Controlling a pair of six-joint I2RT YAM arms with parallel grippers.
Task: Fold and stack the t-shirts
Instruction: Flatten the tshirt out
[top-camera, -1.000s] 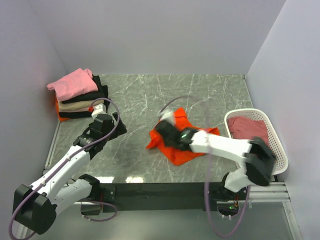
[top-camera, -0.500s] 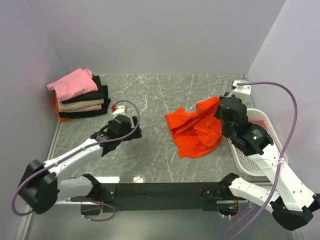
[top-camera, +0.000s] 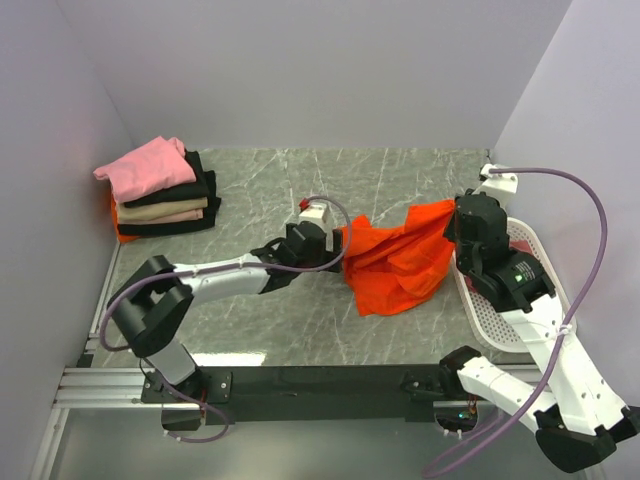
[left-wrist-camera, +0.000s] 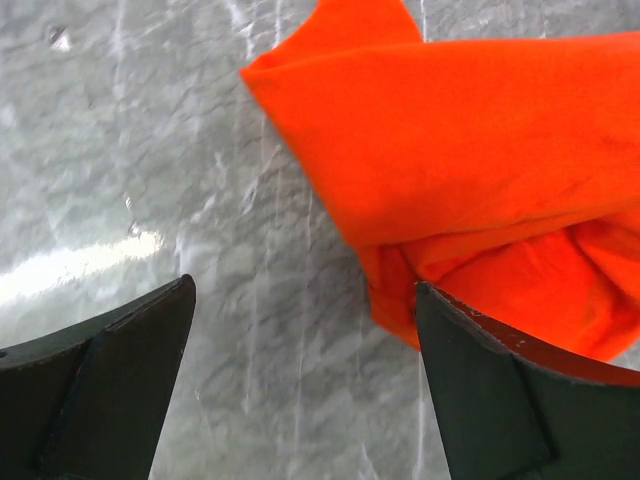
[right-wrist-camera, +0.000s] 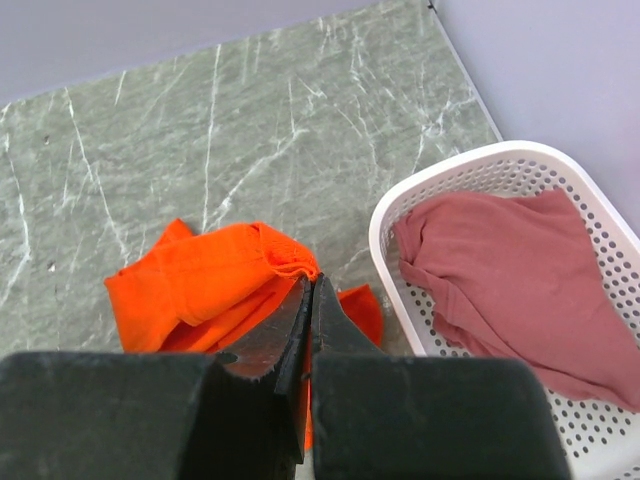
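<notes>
A large bright orange t-shirt (top-camera: 400, 268) lies crumpled on the marble table (top-camera: 300, 180), right of centre. My right gripper (top-camera: 449, 213) is shut on its upper right corner, lifting it; the right wrist view shows the fingertips (right-wrist-camera: 310, 282) pinching the hem of the orange cloth (right-wrist-camera: 200, 285). My left gripper (top-camera: 333, 255) is open at the shirt's left edge, low over the table. In the left wrist view its jaws (left-wrist-camera: 305, 385) stand wide apart over bare marble, and the right finger overlaps the orange fold (left-wrist-camera: 470, 150). Folded t-shirts, pink on top (top-camera: 148, 166), are stacked at the back left.
A white lattice basket (right-wrist-camera: 470, 160) stands at the right edge, holding a dusty rose-red t-shirt (right-wrist-camera: 500, 275); in the top view my right arm covers most of the basket (top-camera: 478, 318). Grey walls close in the left, back and right sides.
My right gripper has dragged the orange shirt rightward toward the basket, stretching out its corner. My left arm has swung from beside the stack across to the shirt's left edge.
</notes>
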